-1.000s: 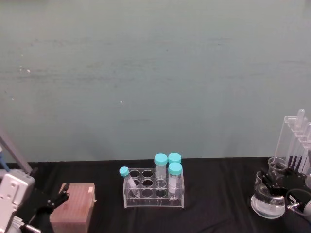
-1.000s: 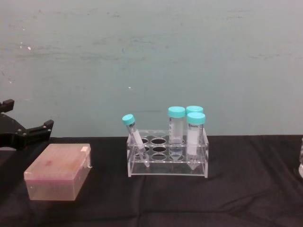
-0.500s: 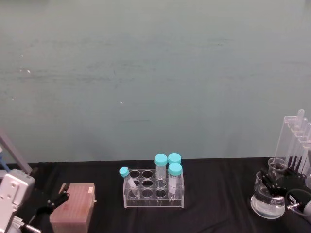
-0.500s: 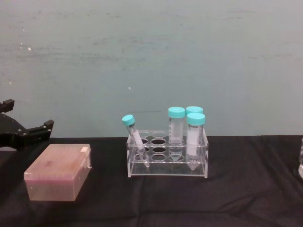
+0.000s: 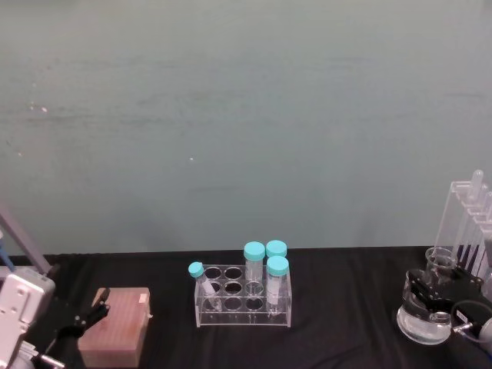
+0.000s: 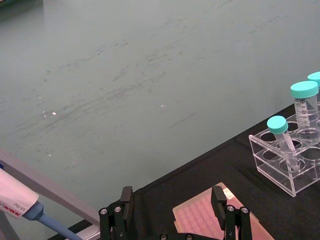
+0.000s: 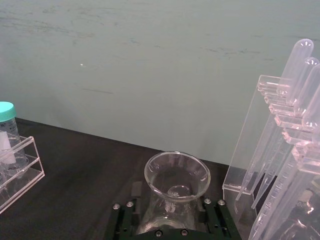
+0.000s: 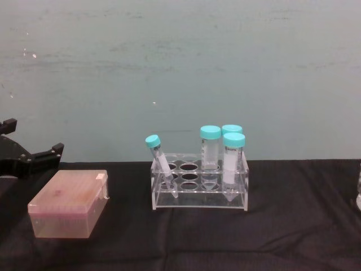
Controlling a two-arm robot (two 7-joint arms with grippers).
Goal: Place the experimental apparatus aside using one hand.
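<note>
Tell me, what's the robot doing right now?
Right end effector astride conical flask neck, far right. Left end effector open, idle over pink box. Tall tube stand just behind flask.

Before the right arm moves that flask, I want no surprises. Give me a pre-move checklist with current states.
1. Right gripper straddles the conical flask neck: ok.
2. Grip firm on the glass: cannot tell.
3. Flask upright: ok.
4. Clearance from the clear tube stand beside it: not ok, close.
5. Small beaker close behind the flask: not ok, may get bumped.
6. Left gripper open, parked by the pink box: ok.
</note>
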